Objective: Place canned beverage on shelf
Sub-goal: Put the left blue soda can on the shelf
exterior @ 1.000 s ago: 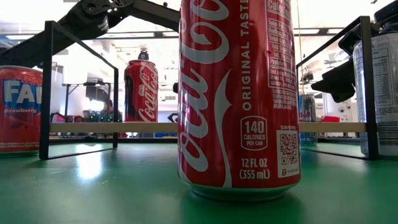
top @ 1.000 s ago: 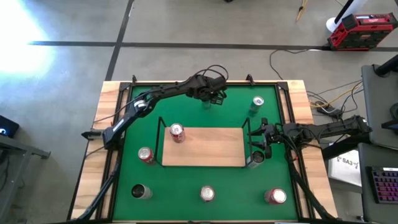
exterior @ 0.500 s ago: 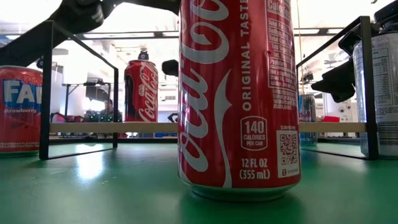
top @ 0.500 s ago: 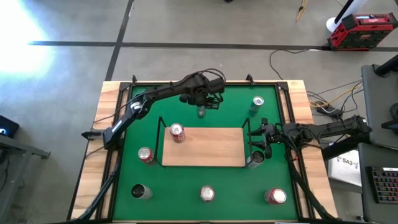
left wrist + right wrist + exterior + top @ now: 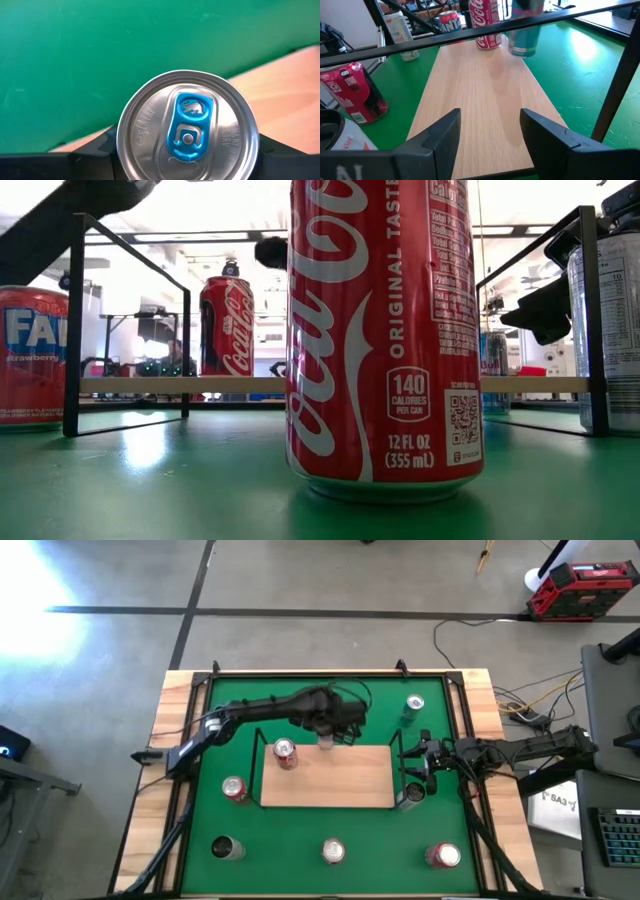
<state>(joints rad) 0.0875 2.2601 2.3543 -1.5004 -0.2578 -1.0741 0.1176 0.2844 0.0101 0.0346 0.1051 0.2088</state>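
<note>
My left gripper [image 5: 330,730] is shut on a teal can with a blue tab [image 5: 187,131] over the far edge of the shelf [image 5: 340,780], a light-wood board in a black wire frame. The right wrist view shows this can [image 5: 524,30] upright at that edge. In the low view the large red can hides it. A red Coca-Cola can [image 5: 284,752] stands on the shelf's left end. My right gripper [image 5: 490,130] is open and empty at the shelf's right end, a little above the board. My left gripper pinches the teal can between its two fingers [image 5: 107,147], which sit on opposite sides of the can's wall just under the top rim [image 5: 125,150]. The fingers come from above, pointing down. The can stays upright and looks clear of the board.
Cans stand on the green mat [image 5: 300,840]: a green one [image 5: 413,708] far right, a silver one [image 5: 412,795] beside my right gripper, a red one [image 5: 235,790] left of the shelf, three along the near edge. The shelf's middle and right are bare wood.
My left gripper has carried the teal can from the far part of the mat toward the table's near edge, up to the shelf's far edge. The can has stayed upright.
</note>
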